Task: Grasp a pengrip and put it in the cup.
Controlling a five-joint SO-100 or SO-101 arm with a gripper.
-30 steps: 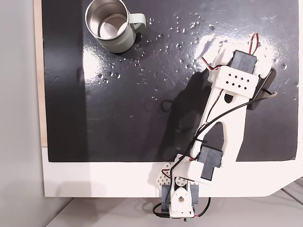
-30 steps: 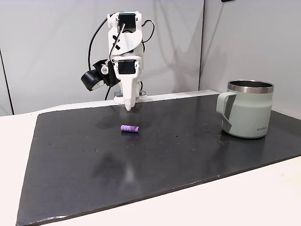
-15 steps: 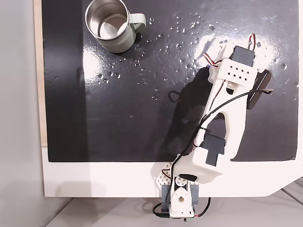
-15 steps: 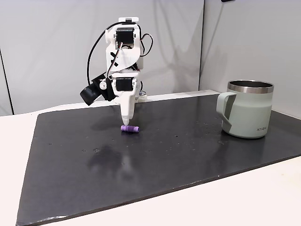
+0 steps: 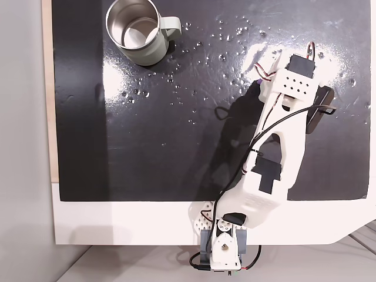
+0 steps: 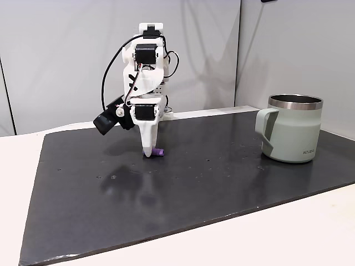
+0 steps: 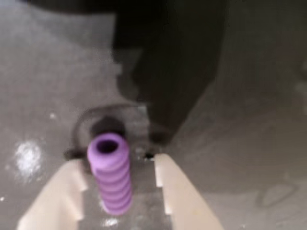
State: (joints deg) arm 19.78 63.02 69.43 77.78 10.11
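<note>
The purple ridged pengrip (image 7: 111, 175) lies on the black mat, between the two cream fingers of my gripper (image 7: 117, 160) in the wrist view. The jaws stand open on either side of it, with a gap on the right side. In a fixed view from the side, my gripper (image 6: 148, 152) points straight down with its tip at the mat, and the pengrip (image 6: 158, 152) pokes out to its right. From above, only a sliver of the pengrip (image 5: 259, 86) shows beside the wrist. The sage-green cup (image 6: 291, 130) stands upright far to the right; from above, the cup (image 5: 138, 29) is at the top left.
The black mat (image 5: 147, 147) covers most of the white table (image 5: 117, 220). Shiny water droplets (image 5: 229, 35) dot the mat between cup and arm. A dark camera housing (image 6: 108, 115) hangs off the wrist's right side.
The arm has reached forward and lowered. The gripper came down from above and behind the pengrip until its tips are at the mat on either side of it.
</note>
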